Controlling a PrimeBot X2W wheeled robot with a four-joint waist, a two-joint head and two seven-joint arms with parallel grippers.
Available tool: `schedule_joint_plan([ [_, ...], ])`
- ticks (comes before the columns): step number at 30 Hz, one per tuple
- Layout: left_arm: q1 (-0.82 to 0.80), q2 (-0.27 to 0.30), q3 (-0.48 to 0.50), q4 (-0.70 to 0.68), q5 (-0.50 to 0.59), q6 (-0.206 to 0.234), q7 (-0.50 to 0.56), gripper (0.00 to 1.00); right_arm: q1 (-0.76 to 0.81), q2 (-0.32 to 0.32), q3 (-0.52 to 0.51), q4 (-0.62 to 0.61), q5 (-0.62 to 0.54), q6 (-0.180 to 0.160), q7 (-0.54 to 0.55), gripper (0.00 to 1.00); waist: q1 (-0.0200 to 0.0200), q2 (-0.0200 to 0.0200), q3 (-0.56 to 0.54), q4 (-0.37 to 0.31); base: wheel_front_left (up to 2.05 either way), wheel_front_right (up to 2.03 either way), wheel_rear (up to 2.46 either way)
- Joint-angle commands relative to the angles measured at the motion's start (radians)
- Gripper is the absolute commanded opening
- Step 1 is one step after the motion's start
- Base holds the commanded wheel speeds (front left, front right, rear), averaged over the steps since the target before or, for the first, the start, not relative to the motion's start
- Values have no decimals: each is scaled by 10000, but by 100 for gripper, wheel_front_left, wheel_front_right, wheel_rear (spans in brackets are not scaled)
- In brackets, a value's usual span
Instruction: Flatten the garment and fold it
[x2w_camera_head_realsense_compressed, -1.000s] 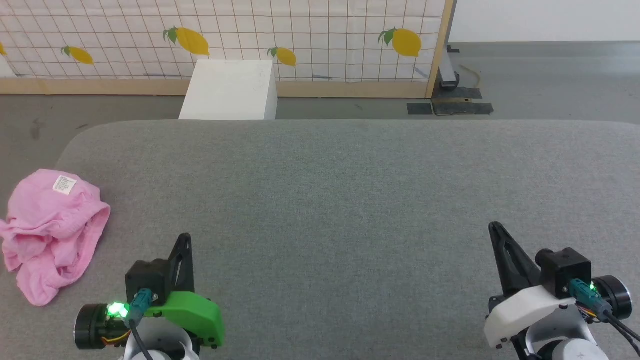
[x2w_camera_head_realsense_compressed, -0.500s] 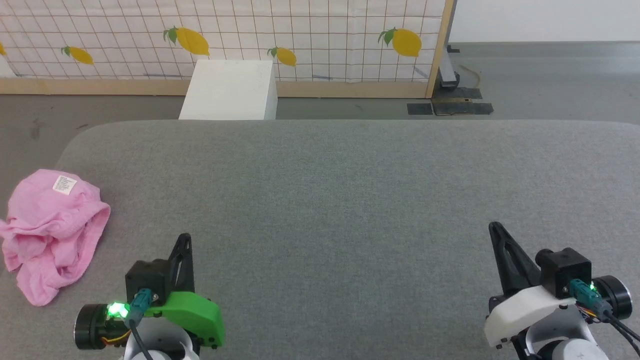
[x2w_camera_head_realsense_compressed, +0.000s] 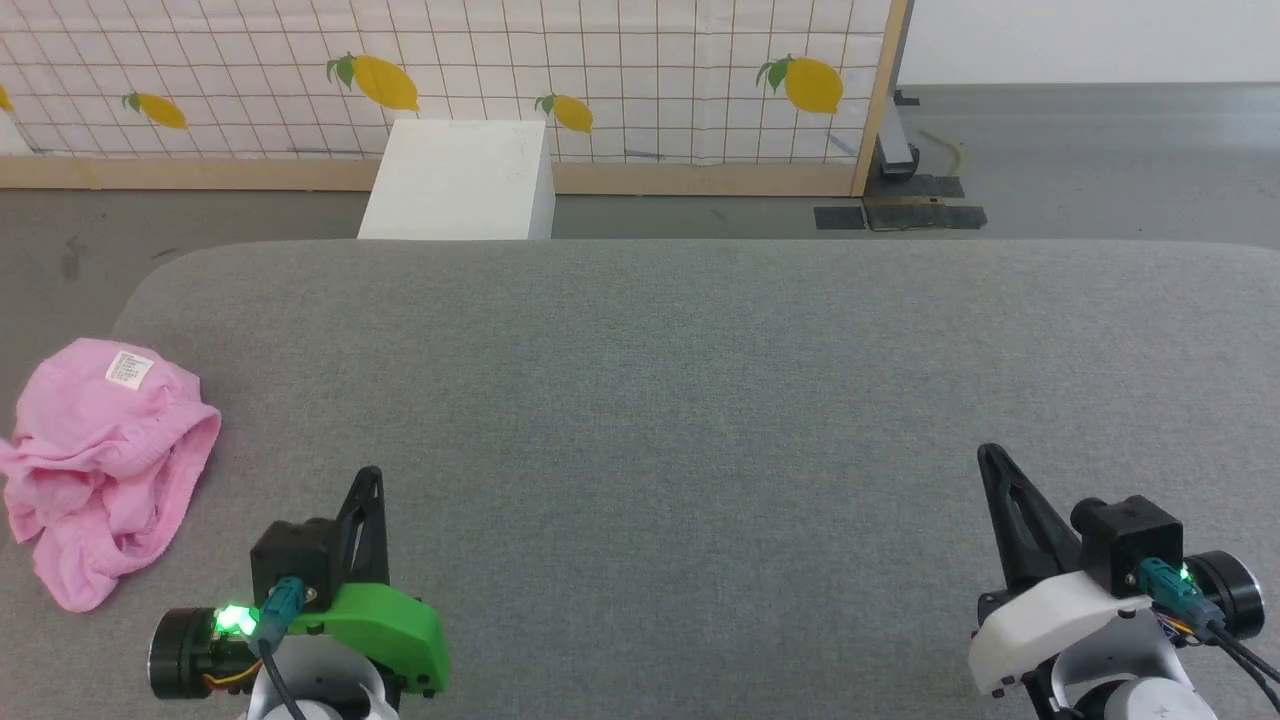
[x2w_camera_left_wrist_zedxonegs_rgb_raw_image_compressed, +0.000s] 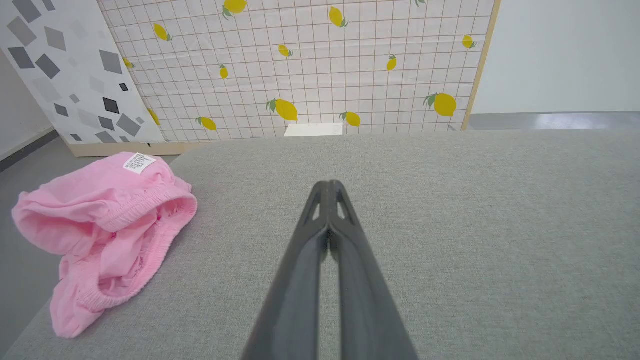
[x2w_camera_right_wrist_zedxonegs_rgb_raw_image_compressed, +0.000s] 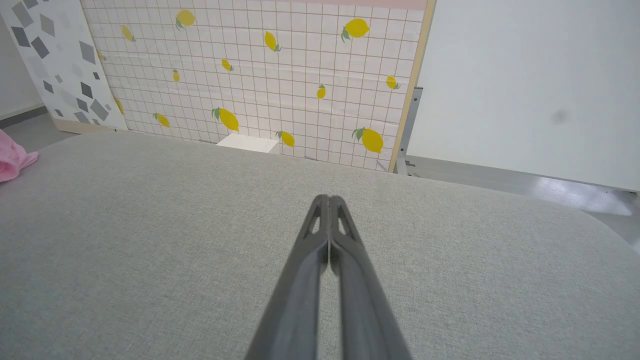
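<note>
The garment is a crumpled heap of light pink shorts at the far left edge of the grey table, partly hanging over that edge, white label facing up. In the left wrist view the garment lies left of the fingers, gathered waistband showing. My left gripper hovers at the lower left, shut and empty, to the right of the garment and apart from it. Far from the garment, at the lower right, my right gripper is also shut and empty. The right wrist view catches a pink corner of the garment at its left edge.
A white box stands on the floor beyond the table's far edge. Behind it runs a lemon-print grid panel with a wooden frame. Grey floor lies left of the table under the garment's overhang.
</note>
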Motion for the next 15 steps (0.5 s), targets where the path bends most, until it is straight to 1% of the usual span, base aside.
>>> schedule_joint_plan([
  [1, -143, -47, 37, 32, 103, -11, 12, 0, -156, 19, 12, -57, -20, -17, 28, 0, 0, 0, 0, 0, 0, 0, 0],
  [4, -143, -47, 37, 32, 103, -11, 12, 0, -156, 19, 12, -57, -20, -17, 28, 0, 0, 0, 0, 0, 0, 0, 0],
  [5, 0, 0, 0, 0, 0, 0, -2, 100, 0, 0, 0, 0, 0, 0, 0, 100, 0, 0, 0, 0, 0, 0, 0],
  [15, -59, -1, -146, 110, -119, 37, -111, 100, -3, -1, -40, 38, 22, -1, -100, 100, 0, 0, 8, 36, 0, 0, 0],
])
